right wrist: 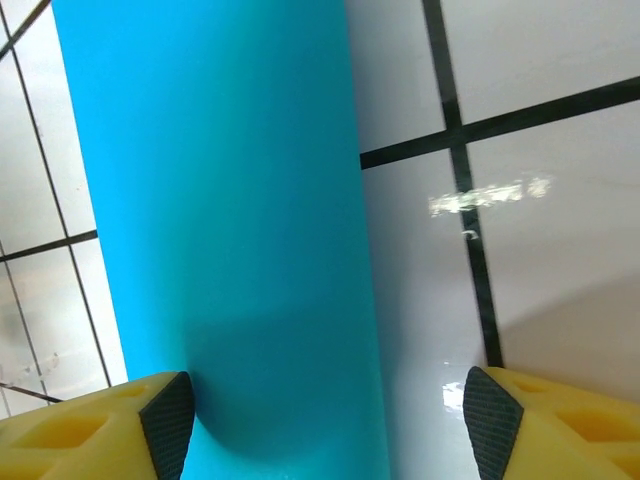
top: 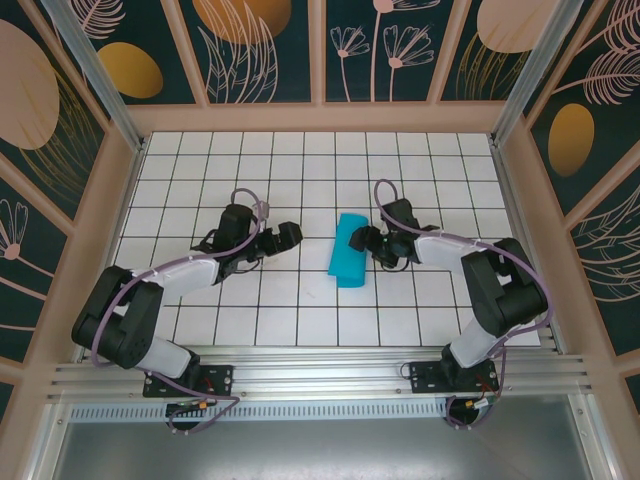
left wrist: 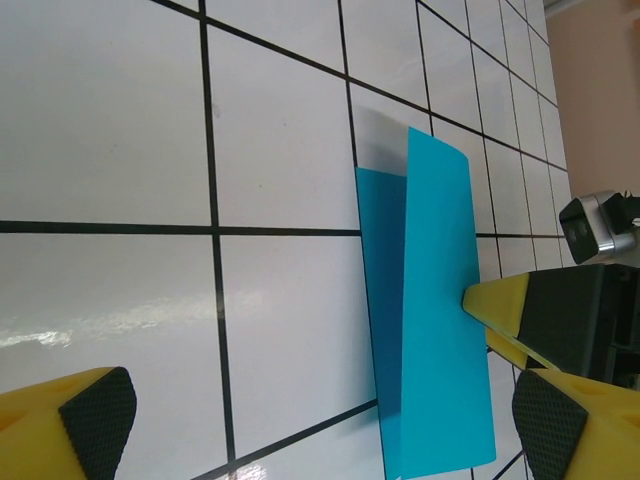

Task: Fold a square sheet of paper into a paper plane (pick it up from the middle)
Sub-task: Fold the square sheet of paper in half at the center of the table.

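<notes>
The square sheet of paper (top: 351,250) lies folded into a long teal strip at the middle of the table. In the left wrist view the paper (left wrist: 430,300) has its upper layer lifted a little off a darker lower layer. My left gripper (top: 290,235) stands open just left of it, and its wrist view shows tile and the teal paper between its pads (left wrist: 95,420). My right gripper (top: 365,241) is open at the strip's right edge. Its jaws (right wrist: 328,425) straddle the paper (right wrist: 230,200) edge, and one yellow finger (left wrist: 497,303) touches the sheet. A paper plane is out of view.
The white gridded table (top: 250,180) is fenced by wooden walls (top: 320,118) at the back and sides. Both arms' bases sit on the aluminium rail (top: 320,375) at the near edge.
</notes>
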`<state>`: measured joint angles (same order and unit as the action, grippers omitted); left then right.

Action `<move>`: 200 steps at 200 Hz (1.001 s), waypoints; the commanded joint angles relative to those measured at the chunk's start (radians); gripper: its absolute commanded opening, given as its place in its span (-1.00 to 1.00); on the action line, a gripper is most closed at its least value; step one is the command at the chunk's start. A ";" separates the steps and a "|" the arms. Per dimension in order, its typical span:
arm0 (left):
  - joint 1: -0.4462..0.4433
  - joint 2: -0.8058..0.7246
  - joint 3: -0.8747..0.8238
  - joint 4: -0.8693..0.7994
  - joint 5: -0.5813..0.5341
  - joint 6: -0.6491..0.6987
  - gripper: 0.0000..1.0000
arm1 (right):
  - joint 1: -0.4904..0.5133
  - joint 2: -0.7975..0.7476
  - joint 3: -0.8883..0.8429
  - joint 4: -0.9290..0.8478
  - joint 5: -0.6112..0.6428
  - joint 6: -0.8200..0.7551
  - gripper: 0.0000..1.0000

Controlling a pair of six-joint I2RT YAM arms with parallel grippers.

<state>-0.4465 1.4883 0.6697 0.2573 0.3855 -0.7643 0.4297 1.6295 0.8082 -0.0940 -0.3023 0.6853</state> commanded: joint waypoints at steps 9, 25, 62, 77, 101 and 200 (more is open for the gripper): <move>-0.021 0.019 0.038 0.015 0.013 0.004 0.97 | -0.008 0.002 0.053 -0.099 0.014 -0.109 0.50; -0.030 0.013 0.038 0.034 0.009 -0.013 0.97 | -0.008 0.029 0.063 -0.126 0.018 -0.137 0.50; -0.045 0.019 0.061 0.019 -0.013 -0.030 0.97 | -0.009 0.069 0.076 -0.143 0.004 -0.188 0.51; -0.056 0.021 0.061 0.022 -0.022 -0.038 0.97 | -0.009 0.083 0.084 -0.161 -0.004 -0.221 0.51; -0.070 0.032 0.067 0.022 -0.030 -0.044 0.97 | -0.014 0.095 0.088 -0.177 0.006 -0.244 0.51; -0.076 0.044 0.092 -0.002 -0.037 -0.049 0.97 | -0.016 0.167 0.134 -0.263 0.077 -0.286 0.47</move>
<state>-0.5175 1.5185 0.7353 0.2569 0.3573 -0.7986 0.4240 1.7290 0.9535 -0.3161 -0.2951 0.4255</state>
